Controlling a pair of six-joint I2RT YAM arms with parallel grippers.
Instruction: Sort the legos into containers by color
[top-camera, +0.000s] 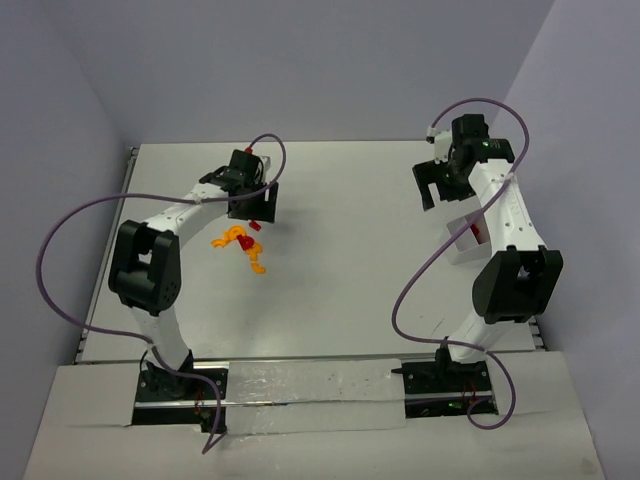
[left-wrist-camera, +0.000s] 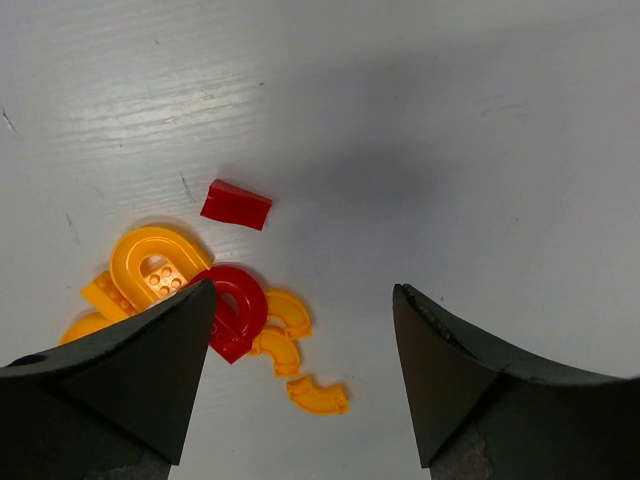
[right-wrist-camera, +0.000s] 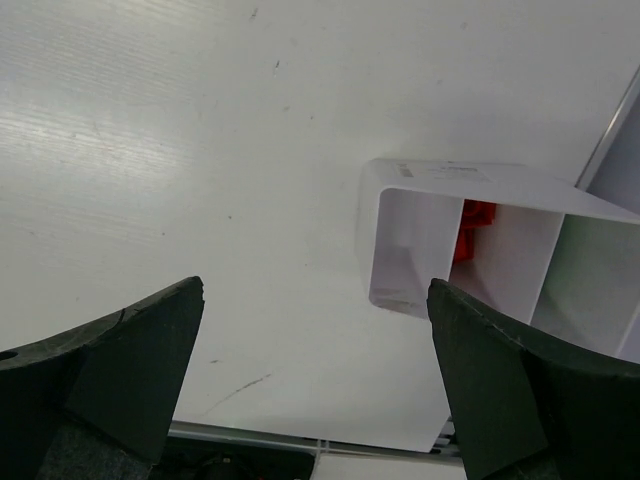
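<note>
Legos (left-wrist-camera: 232, 300) — red and orange-yellow — cluster at lower left of the left wrist view, off-centre beside one finger of the nearer left gripper (left-wrist-camera: 302, 290), jaws apart and empty; the right gripper (right-wrist-camera: 315, 288), likewise spread, hovers by the containers (right-wrist-camera: 470, 180).

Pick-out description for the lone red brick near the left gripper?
Find the lego pile by the left gripper. Beside it lies the red wedge, touching nothing; the other red piece, an arch, sits among the orange curves.
</note>
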